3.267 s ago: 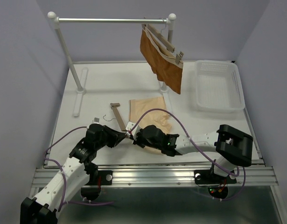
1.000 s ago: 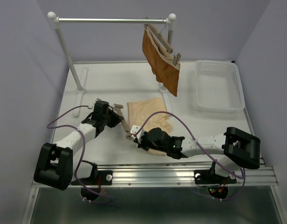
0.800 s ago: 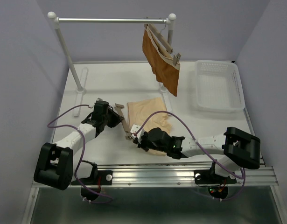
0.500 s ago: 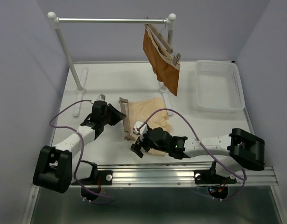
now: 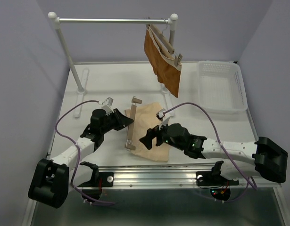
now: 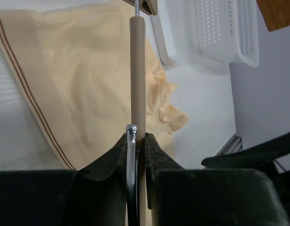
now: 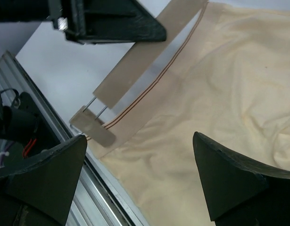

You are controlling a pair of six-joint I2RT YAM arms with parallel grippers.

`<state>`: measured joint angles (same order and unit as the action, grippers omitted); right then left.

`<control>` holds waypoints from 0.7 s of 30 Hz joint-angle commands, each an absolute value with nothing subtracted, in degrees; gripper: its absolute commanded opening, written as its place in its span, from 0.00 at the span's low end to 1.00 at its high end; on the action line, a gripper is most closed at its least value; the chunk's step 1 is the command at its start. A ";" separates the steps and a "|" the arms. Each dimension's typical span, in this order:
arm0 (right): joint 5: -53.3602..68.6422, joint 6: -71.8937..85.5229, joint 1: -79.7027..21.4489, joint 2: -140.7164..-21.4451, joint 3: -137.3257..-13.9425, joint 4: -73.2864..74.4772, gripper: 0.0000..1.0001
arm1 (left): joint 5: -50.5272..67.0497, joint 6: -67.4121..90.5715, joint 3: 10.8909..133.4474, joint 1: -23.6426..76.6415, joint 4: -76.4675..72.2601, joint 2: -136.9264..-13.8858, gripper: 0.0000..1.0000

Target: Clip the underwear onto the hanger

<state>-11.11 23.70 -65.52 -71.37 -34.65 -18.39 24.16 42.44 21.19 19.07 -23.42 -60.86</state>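
Currently left pincer point(image 6: 136, 141) clamps hanger point(image 6: 137, 70) bar, arm stretched forward; right pincer point(image 7: 140, 137) wide open over underwear point(image 7: 220, 84).

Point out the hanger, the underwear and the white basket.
hanger point(image 6: 137, 70), left wrist view, on the middle stretch of its wooden bar.
underwear point(image 7: 220, 80), right wrist view, on the flat beige cloth.
white basket point(image 5: 220, 89), top external view, on its bare floor.
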 commanded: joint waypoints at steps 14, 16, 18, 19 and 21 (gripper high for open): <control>3.67 42.08 -51.43 -77.42 -30.59 -43.64 1.00 | 33.40 39.37 15.38 20.21 -34.97 -52.56 0.00; 7.54 43.24 -48.35 -81.02 -29.88 -51.83 1.00 | 33.49 39.29 14.50 20.22 -35.94 -52.30 0.00; 9.66 43.95 -46.59 -83.31 -29.88 -55.18 1.00 | 33.48 39.11 13.89 20.30 -36.99 -51.95 0.00; 9.67 44.03 -45.89 -84.54 -29.80 -56.85 1.00 | 33.40 39.20 13.45 20.39 -37.78 -51.77 0.00; 11.41 46.48 -43.69 -88.41 -29.88 -62.56 1.00 | 33.40 39.81 12.75 20.39 -39.28 -51.77 0.00</control>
